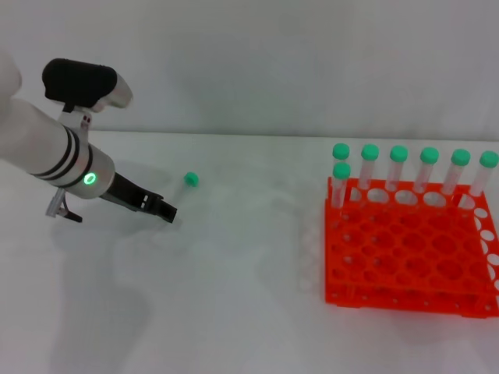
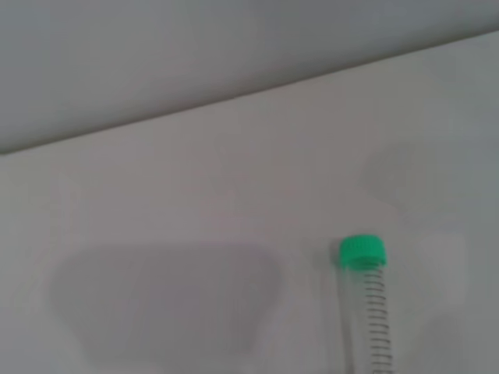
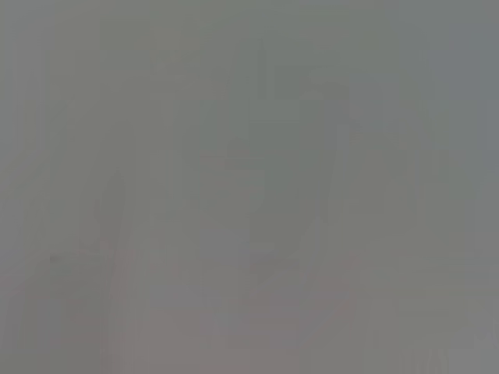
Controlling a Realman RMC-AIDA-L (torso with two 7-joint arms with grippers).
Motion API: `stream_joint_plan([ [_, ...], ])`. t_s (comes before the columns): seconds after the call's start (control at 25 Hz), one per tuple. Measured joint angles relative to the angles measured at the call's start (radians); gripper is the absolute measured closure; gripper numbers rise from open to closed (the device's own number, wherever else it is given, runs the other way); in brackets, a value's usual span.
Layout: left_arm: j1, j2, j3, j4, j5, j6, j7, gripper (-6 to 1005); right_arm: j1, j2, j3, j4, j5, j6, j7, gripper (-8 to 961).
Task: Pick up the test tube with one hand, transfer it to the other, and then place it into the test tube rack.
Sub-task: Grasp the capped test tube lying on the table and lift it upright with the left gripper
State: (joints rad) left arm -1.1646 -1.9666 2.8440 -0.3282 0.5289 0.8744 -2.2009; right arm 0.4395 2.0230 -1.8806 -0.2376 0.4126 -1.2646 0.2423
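Left pincer (image 1: pixel 160 208) hovering low over white bench (image 1: pixel 234 312), tips just short of test tube (image 1: pixel 189 181); finger spread not discernible. Tube lying on bench, ungrasped, well apart from orange rack (image 1: pixel 405 257). Right pincer not showing. Pickup, handover, racking all pending.

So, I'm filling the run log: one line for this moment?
left hand: at tube on table | right arm: unseen | rack: seven tubes
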Motion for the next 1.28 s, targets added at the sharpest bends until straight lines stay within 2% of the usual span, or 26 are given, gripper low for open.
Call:
stream_joint_plan([
  [0.44, 0.004, -0.005, 0.000, 0.021, 0.003, -0.012, 0.006, 375, 0.001, 0.000, 0.000, 0.002, 0.001, 0.003, 0.000, 84],
  [0.64, 0.007, -0.006, 0.000, 0.022, 0.005, -0.012, 0.005, 613, 0.001, 0.000, 0.000, 0.003, 0.002, 0.003, 0.000, 84],
  [0.84, 0.017, -0.006, 0.000, 0.023, 0.005, -0.013, 0.006, 621, -0.002, 0.000, 0.000, 0.003, 0.002, 0.003, 0.000, 84],
  [1.08, 0.030, -0.006, 0.000, 0.023, 0.003, -0.032, 0.011, 692, -0.008, 0.000, 0.000, 0.003, 0.002, -0.003, 0.003, 84],
  [1.2, 0.034, -0.006, 0.000, 0.023, -0.002, -0.038, 0.022, 797, -0.009, 0.000, 0.000, 0.003, 0.002, -0.004, 0.004, 84],
  [1.28, 0.038, -0.007, 0.000, 0.023, -0.009, -0.066, 0.038, 801, -0.009, 0.000, 0.000, 0.003, 0.002, -0.004, 0.004, 84],
])
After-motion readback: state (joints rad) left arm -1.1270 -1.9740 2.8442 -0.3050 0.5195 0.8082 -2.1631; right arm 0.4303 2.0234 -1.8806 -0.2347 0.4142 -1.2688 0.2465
